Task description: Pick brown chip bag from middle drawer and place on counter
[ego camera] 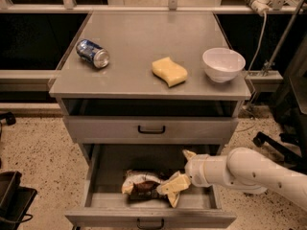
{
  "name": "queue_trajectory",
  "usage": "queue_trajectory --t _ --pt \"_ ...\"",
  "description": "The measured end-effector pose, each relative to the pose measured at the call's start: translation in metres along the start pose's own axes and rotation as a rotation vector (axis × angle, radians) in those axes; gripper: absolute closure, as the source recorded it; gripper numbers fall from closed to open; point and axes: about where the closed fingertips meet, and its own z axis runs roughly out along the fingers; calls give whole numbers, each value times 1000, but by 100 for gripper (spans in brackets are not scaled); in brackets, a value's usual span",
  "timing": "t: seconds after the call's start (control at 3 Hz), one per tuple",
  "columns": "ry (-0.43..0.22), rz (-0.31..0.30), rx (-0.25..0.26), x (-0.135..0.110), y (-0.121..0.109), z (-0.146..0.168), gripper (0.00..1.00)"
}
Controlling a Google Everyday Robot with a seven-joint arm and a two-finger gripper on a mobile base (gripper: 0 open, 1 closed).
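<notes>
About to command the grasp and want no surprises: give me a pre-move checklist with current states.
1. Middle drawer pulled out: ok.
2. Brown chip bag lying on drawer floor: ok.
3. Gripper inside drawer at bag's right end: ok.
4. Gripper shut on bag: not ok, fingers spread.
5. Counter bare between soda can and sponge: ok.
6. Bag touching drawer front: cannot tell.

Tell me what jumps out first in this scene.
A white robot arm's gripper reaches into the open grey metal middle drawer, beside the crumpled brown and tan foil chip bag. On the flat grey counter above sit a blue soda can, yellow sponge and white bowl.
</notes>
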Motion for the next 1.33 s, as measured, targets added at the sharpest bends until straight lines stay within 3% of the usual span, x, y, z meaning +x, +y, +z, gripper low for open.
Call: queue_trajectory --t 0.33,0.67,1.33 --pt "-7 14 -23 12 2 13 0" --pt "-7 17 1 13 5 15 0" --pt "-105 -51 37 19 8 110 0"
